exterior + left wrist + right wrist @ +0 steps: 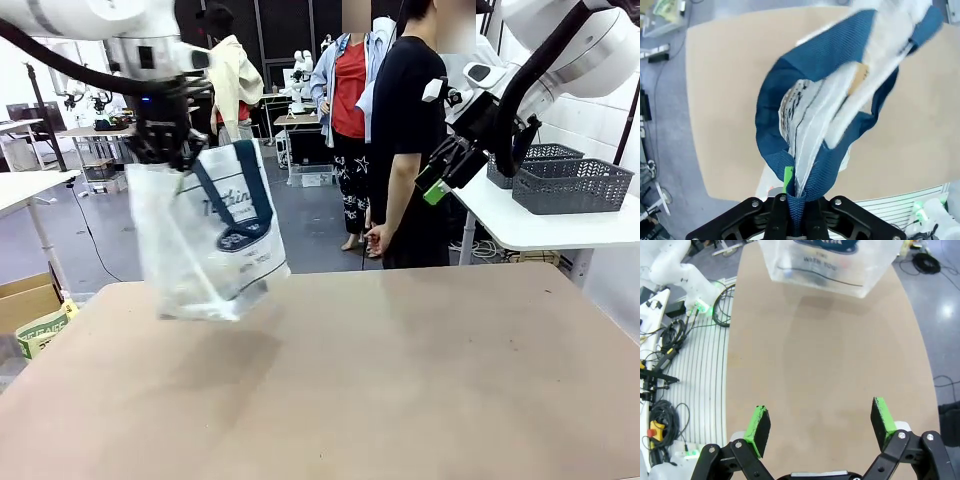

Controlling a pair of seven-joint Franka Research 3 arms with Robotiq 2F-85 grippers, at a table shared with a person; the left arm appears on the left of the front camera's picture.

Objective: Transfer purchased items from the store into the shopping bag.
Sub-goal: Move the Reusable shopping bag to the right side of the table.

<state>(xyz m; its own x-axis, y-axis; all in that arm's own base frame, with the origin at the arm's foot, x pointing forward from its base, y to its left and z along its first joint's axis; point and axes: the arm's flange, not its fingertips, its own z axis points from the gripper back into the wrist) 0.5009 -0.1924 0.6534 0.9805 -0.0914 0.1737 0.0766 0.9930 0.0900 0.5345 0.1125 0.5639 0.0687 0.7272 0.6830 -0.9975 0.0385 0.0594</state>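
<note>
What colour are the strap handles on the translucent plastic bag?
Navy blue strap handles, on the translucent whitish plastic shopping bag; clearest in the left wrist view.

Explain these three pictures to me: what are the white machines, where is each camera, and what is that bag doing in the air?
They are two robot arms working at a tan table. One camera looks across the table; the others sit on each arm's wrist, looking along its fingers. The left gripper is shut on the navy strap of the shopping bag, a see-through plastic tote that hangs lifted above the table. The right gripper is open and holds nothing, poised over bare tabletop. A person in black stands at the far side.
</note>
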